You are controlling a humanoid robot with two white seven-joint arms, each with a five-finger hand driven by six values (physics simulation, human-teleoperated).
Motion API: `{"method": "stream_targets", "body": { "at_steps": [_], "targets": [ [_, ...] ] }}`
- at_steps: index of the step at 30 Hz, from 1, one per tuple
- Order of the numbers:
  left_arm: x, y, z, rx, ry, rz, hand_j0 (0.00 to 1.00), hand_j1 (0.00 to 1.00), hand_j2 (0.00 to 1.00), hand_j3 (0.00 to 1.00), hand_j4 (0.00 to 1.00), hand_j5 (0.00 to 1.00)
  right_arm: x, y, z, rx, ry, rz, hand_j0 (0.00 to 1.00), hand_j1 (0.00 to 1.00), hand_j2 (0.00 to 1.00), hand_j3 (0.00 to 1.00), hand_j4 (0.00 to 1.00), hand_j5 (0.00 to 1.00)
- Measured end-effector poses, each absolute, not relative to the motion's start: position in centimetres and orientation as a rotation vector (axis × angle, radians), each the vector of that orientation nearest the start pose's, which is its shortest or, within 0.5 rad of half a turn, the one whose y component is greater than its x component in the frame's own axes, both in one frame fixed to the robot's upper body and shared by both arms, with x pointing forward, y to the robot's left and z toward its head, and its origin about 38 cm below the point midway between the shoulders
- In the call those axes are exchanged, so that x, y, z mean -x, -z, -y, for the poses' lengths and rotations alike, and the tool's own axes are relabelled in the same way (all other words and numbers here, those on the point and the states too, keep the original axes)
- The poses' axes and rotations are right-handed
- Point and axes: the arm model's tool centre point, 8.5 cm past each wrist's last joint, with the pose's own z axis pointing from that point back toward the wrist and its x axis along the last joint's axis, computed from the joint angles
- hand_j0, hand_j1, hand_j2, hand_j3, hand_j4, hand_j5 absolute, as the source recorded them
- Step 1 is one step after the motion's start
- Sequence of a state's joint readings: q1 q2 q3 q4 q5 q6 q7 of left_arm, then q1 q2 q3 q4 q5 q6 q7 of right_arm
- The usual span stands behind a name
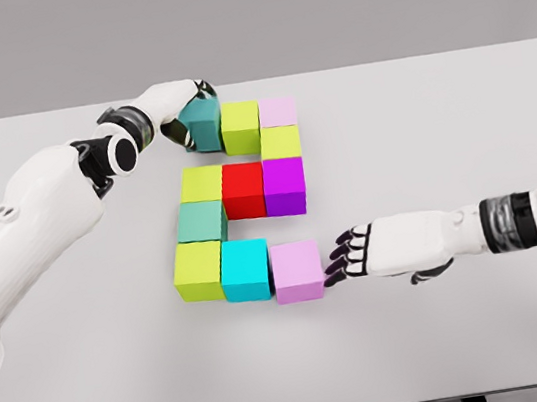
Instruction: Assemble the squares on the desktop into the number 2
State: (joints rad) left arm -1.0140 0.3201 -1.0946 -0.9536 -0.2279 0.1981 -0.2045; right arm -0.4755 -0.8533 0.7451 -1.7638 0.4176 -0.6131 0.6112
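The pink cube (297,270) closed the bottom row beside the cyan cube (245,269), with the right hand (353,255) flat at its right face, fingers extended, nothing gripped. The left hand (188,122) was curled around the teal cube (203,122) at the top-left corner of the 2 on the bench (441,135). Risk was judged twofold — a further push could skew the bottom row, and a careless release could nudge the top row apart.

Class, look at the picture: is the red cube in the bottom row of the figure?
No, the red cube sits in the middle row.
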Motion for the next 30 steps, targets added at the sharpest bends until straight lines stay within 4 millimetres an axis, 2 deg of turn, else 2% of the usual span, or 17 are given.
{"method": "stream_targets", "body": {
  "at_steps": [6,10,14,19,23,30],
  "targets": [
    [-55.9,-16.8,-16.3,-0.585,1.471,1.185,1.00,1.00,1.00,1.00,1.00,1.00,-33.7,-15.5,22.0,-0.007,3.042,-1.717,1.00,1.00,1.00,1.00,1.00,1.00],
    [-55.9,-16.9,-16.2,-0.584,1.472,1.187,1.00,1.00,1.00,1.00,1.00,1.00,-34.0,-15.9,22.5,-0.046,3.043,-1.733,1.00,1.00,1.00,1.00,1.00,1.00],
    [-55.6,-17.3,-15.7,-0.574,1.482,1.209,1.00,1.00,1.00,1.00,1.00,1.00,-35.1,-17.9,24.3,-0.178,3.044,-1.764,1.00,1.00,1.00,1.00,1.00,1.00],
    [-55.4,-17.6,-15.3,-0.567,1.487,1.223,1.00,1.00,1.00,1.00,1.00,1.00,-36.6,-21.9,27.5,-0.365,2.996,-1.909,1.00,1.00,1.00,1.00,1.00,1.00],
    [-55.3,-17.8,-15.1,-0.562,1.491,1.234,1.00,1.00,1.00,1.00,1.00,1.00,-37.0,-23.8,28.1,-0.375,2.931,-2.036,1.00,1.00,1.00,1.00,1.00,1.00],
    [-55.0,-18.8,-15.1,-0.560,1.504,1.264,1.00,1.00,1.00,1.00,1.00,1.00,-37.5,-25.3,28.7,-0.396,2.880,-2.133,1.00,1.00,1.00,1.00,1.00,1.00]
  ]
}}
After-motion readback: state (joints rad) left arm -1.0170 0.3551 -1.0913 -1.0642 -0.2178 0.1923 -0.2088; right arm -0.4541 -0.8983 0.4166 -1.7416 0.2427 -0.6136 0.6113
